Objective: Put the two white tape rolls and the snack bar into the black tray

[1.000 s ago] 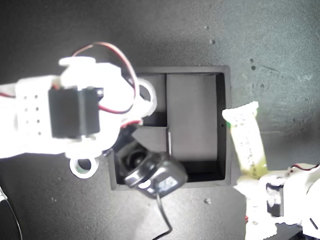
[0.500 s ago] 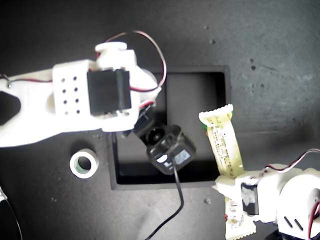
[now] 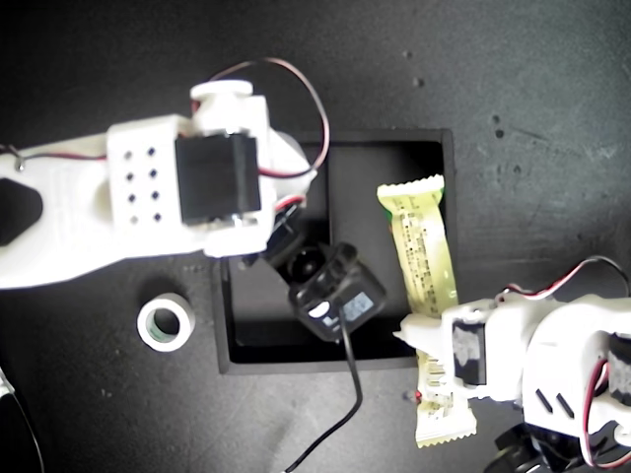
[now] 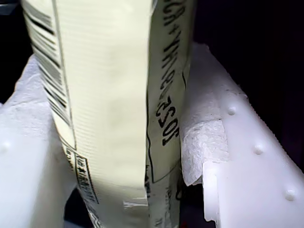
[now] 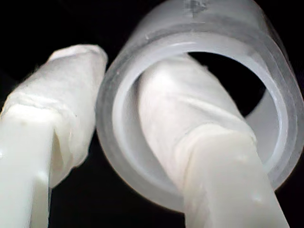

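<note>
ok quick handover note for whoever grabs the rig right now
My first hand is shut on the snack bar, which hangs over the black tray at the exterior view's right, not released. My second hand holds the plain tape roll, one finger through its hole, the other outside; that arm is above the tray. The green-cored roll lies on the table off the tray's left in the exterior view. Left: all three placements.
</note>
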Robot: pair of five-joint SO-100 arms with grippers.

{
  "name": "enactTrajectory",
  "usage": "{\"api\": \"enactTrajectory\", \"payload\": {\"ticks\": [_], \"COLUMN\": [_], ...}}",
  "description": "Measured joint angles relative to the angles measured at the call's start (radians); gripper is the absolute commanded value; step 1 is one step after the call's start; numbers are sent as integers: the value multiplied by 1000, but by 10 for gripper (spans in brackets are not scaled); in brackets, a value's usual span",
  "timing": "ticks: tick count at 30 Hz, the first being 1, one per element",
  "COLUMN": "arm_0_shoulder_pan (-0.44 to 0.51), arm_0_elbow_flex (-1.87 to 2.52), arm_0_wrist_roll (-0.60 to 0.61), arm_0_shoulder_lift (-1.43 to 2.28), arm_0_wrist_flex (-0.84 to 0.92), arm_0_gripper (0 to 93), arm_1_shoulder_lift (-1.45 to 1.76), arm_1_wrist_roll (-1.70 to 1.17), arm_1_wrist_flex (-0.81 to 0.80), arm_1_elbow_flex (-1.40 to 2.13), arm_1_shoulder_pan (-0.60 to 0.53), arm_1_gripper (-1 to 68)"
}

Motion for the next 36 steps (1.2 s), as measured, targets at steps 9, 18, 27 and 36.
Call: {"api": "enactTrajectory", "payload": {"ticks": [9, 18, 27, 36], "arm_0_shoulder_pan": [0, -11, 31, 54], "arm_0_elbow_flex": [41, 72, 74, 78], "arm_0_wrist_roll": [9, 28, 26, 18], "arm_0_shoulder_lift": [46, 110, 110, 216], "arm_0_wrist_flex": [0, 3, 3, 3], "arm_0_gripper": [115, 123, 102, 106], "arm_1_shoulder_lift": [-95, -95, -95, -97], "arm_1_wrist_roll": [0, 0, 0, 0], "arm_1_wrist_flex": [69, 149, 193, 245], "arm_1_elbow_flex": [-67, -127, -146, -192], "arm_1_shoulder_pan": [-5, -5, -3, 0], "arm_1_gripper": [282, 264, 237, 247]}}
